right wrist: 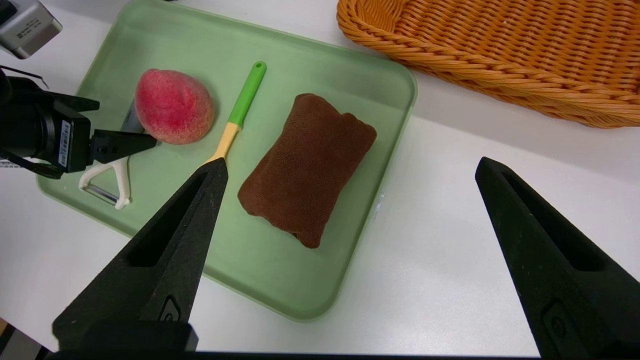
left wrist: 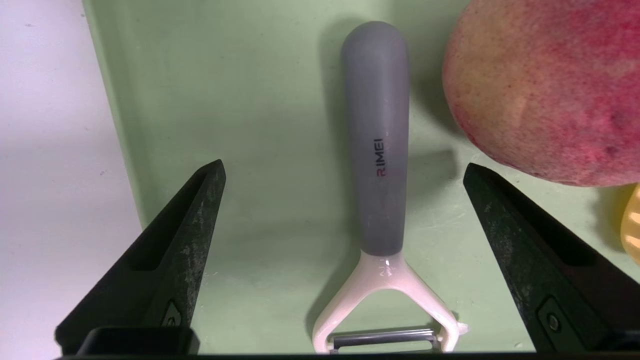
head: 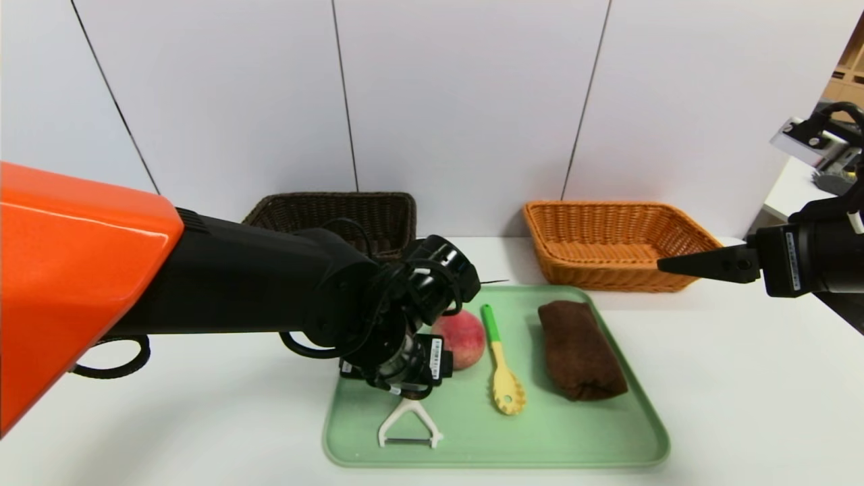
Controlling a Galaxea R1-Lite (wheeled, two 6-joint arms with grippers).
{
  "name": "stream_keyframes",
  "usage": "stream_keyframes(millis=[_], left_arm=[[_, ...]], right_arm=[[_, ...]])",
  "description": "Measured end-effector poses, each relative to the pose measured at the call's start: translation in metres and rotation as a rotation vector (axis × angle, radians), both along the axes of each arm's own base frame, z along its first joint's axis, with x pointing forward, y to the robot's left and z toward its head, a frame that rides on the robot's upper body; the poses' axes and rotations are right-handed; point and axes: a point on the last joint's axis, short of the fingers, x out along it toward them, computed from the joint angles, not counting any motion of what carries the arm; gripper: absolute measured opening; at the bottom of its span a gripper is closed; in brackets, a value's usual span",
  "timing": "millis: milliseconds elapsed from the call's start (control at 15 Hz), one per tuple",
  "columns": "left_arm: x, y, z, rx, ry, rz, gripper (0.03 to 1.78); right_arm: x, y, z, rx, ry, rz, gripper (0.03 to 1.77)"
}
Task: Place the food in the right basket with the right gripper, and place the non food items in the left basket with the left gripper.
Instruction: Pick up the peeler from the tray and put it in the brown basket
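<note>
White table [head: 742,378], green tray [head: 607,432], two baskets behind.
Left gripper [left wrist: 345,172] spread wide astride peeler [left wrist: 376,150], nothing grasped; right gripper [right wrist: 350,170] spread, empty, hovering right.

We see white panelled wall [head: 466,101] with dark seams across top of frame, white tabletop [head: 742,378] below, wooden shelving [head: 847,74] far upper right.

"RIMEI" printed along the grey handle of the peeler [left wrist: 376,145], first letter red, the rest dark. White stickers on the left wrist's camera housing [head: 435,358], print too small to read. No other legible text.
</note>
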Motion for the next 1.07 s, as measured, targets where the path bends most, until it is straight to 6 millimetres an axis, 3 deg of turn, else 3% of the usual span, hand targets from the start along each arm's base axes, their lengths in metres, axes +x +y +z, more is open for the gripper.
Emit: stream_keyframes(millis=[1067], left_arm=[[0.0005, -0.0016, -0.0059, -0.010, 0.031, -0.014, 1.69]], right_arm=[[-0.0032, -0.0014, -0.0026, 0.001, 0.005, -0.004, 1.71]])
